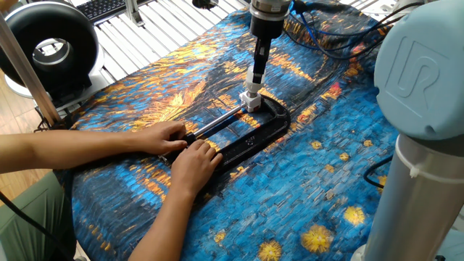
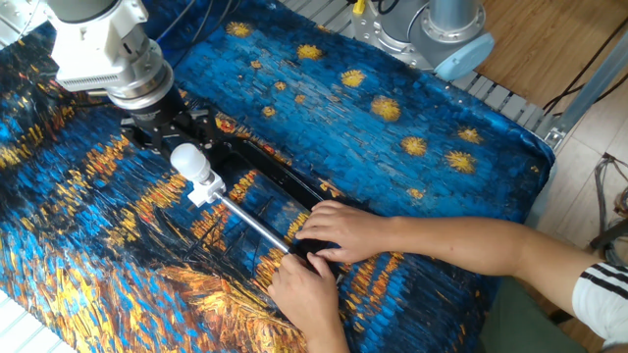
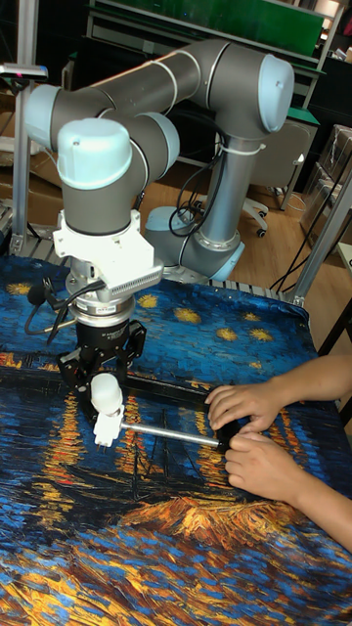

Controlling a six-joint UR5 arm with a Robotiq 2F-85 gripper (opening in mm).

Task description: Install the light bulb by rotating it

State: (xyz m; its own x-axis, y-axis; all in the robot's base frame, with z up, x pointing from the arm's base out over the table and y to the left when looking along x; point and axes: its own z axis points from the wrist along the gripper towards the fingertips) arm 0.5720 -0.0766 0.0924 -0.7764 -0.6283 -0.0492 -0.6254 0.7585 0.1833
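The light bulb, a small white globe, stands upright on a white socket block held at the end of a black C-clamp. My gripper hangs just over the bulb, open, with a finger on each side of the globe and small gaps between. In the tall fixed view the bulb shows between the spread fingers of the gripper. Seen in one fixed view, the gripper covers the top of the bulb.
A person's two hands press on the clamp's screw end and its silver rod. A blue and orange patterned cloth covers the table. A black round device stands at the far left edge.
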